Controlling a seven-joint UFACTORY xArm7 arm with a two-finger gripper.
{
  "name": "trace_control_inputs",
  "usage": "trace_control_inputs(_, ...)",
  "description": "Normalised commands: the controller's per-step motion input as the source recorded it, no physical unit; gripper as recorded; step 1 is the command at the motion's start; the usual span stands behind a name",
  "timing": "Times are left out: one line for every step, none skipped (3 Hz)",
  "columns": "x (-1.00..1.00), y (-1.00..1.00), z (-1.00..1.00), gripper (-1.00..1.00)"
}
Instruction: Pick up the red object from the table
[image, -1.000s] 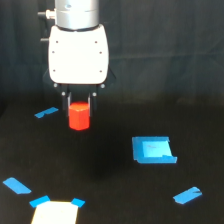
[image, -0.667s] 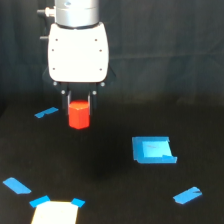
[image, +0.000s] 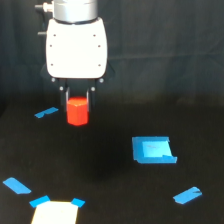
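The red object (image: 77, 111) is a small red-orange block, upright, at the exterior view's upper left. My gripper (image: 77, 106) hangs from the white arm body (image: 76, 47) straight above it. Its two dark fingers (image: 64, 98) stand on either side of the block's top and are shut on it. The block's lower half shows below the fingers against the black table (image: 110, 195). I cannot tell whether its base touches the table.
A blue tape strip (image: 47, 112) lies just to the exterior view's left of the block. A larger blue piece (image: 153, 150) lies to the right. More blue tape (image: 187, 195) (image: 16, 186) and a pale taped rectangle (image: 55, 213) lie near the front.
The arm and the red block between its fingers have risen slightly. Nothing else has moved.
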Motion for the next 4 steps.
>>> trace_control_inputs(0.25, 0.19, 0.30, -1.00)
trace_control_inputs(-0.41, -0.27, 0.65, -0.93)
trace_control_inputs(-0.67, -0.62, 1.00, -1.00)
trace_control_inputs(-0.18, 0.08, 0.33, -1.00)
